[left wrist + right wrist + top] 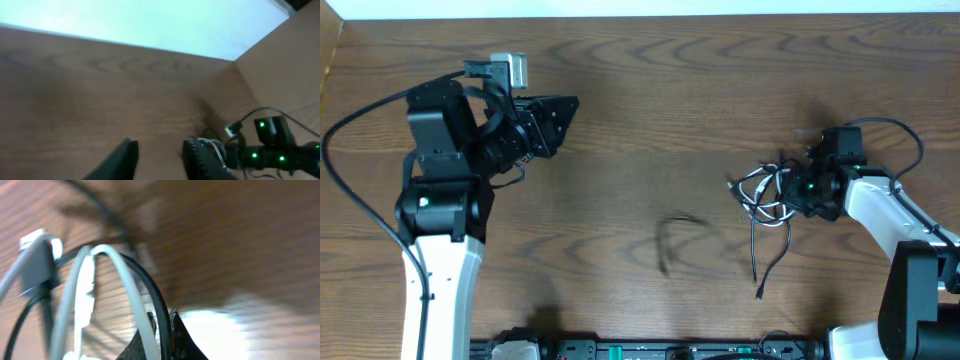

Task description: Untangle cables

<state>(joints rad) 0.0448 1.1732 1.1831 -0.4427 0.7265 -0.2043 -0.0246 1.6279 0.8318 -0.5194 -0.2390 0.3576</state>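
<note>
The cables are a tangle (pixel 763 190) of thin white and black cords at the right of the wooden table. My right gripper (pixel 788 190) is at the tangle's right side. In the right wrist view this gripper (pixel 162 324) is shut on a black cord (pixel 159 297), and a white cord (pixel 127 287) loops just left of it. One black tail (pixel 772 262) trails toward the front and ends in a small plug (pixel 759 293). Apart from the tangle, a blurred dark trace (pixel 676 238) shows at mid-table. Far left, my left gripper (pixel 570 104) is open and holds nothing (pixel 160 161).
A pale strip (pixel 640 8) borders the table's far edge. A brown side wall (pixel 282 55) rises at the right in the left wrist view. Dark equipment (pixel 620 350) lines the front edge. Thick black arm cables (pixel 360 200) loop beside the left arm.
</note>
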